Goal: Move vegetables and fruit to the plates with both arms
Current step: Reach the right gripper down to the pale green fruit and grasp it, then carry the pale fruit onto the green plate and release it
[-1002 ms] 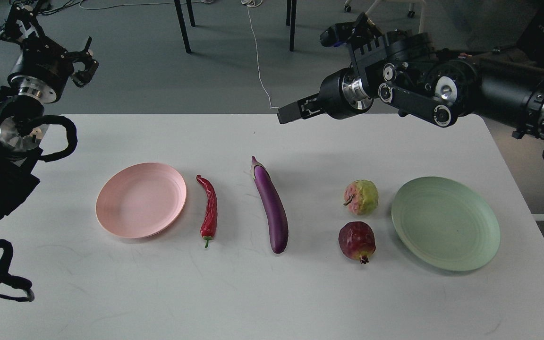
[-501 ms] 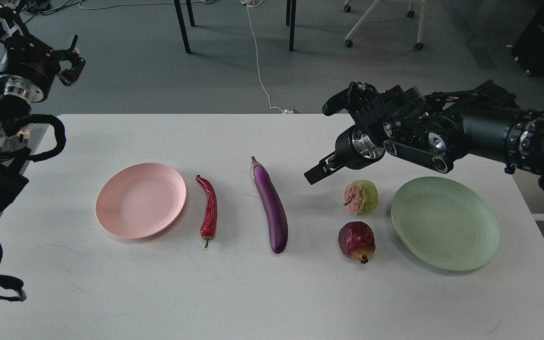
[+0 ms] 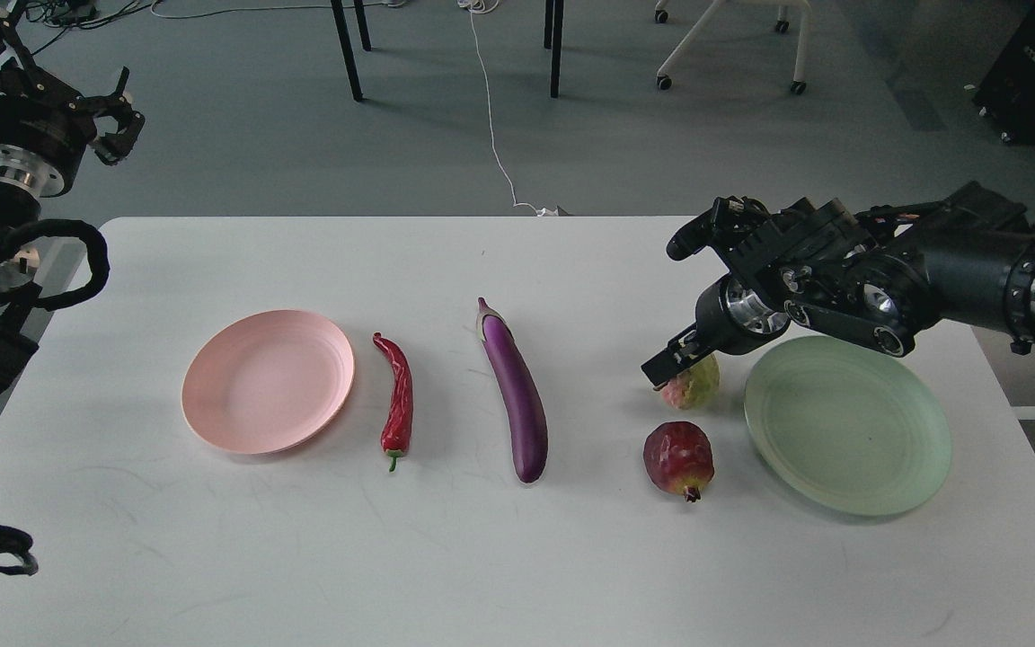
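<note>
On the white table [image 3: 517, 557] lie a pink plate [image 3: 268, 380], a red chili pepper [image 3: 399, 400], a purple eggplant [image 3: 514, 391], a yellow-green pink-blushed fruit [image 3: 695, 386], a dark red pomegranate [image 3: 679, 458] and a pale green plate [image 3: 847, 424], left to right. Both plates are empty. My right gripper [image 3: 661, 367] hangs right over the yellow-green fruit and hides its top; its dark fingers cannot be told apart. My left gripper [image 3: 120, 121] is raised beyond the table's far left corner, claws spread, holding nothing.
Behind the table are dark table legs [image 3: 347, 49], a white cable [image 3: 492, 117] on the grey floor and a white chair base [image 3: 724, 45]. My right forearm [image 3: 958, 270] spans the table's far right corner above the green plate.
My right gripper has swung down and to the right, from above the table's far edge to just over the yellow-green fruit. My left arm has drifted slightly left and up.
</note>
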Controlling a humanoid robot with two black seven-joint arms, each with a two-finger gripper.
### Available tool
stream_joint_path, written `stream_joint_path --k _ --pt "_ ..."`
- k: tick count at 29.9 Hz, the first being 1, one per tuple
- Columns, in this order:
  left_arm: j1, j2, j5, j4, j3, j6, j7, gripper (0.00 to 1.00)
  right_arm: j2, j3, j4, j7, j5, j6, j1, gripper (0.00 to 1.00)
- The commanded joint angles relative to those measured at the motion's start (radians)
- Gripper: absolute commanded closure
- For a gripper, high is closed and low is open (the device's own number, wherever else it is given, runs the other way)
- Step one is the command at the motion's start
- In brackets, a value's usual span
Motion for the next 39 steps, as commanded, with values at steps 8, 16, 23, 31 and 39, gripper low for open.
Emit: stream_joint_path --k 8,16,23,31,39 --pt "-0.001 0.002 0.000 0.000 0.002 0.000 -0.001 0.02 -0.033 0.047 0.057 -0.002 0.016 0.000 -0.023 0.37" --pt "-0.001 -0.002 0.000 0.000 0.003 0.000 -0.001 0.02 -0.110 0.058 0.086 -0.018 0.004 0.000 0.075 0.46" --pt "-0.003 -0.002 0.000 -0.001 0.003 0.000 -0.001 0.02 -0.238 0.043 0.147 -0.084 -0.126 0.000 0.099 0.46" --pt "-0.003 -0.001 0.000 -0.001 0.005 0.000 -0.001 0.02 -0.373 0.043 0.181 -0.084 -0.201 0.000 0.027 0.43" --pt "-0.003 0.002 0.002 -0.001 0.005 0.000 0.002 0.02 -0.426 0.057 0.198 -0.092 -0.203 0.000 -0.029 0.03"
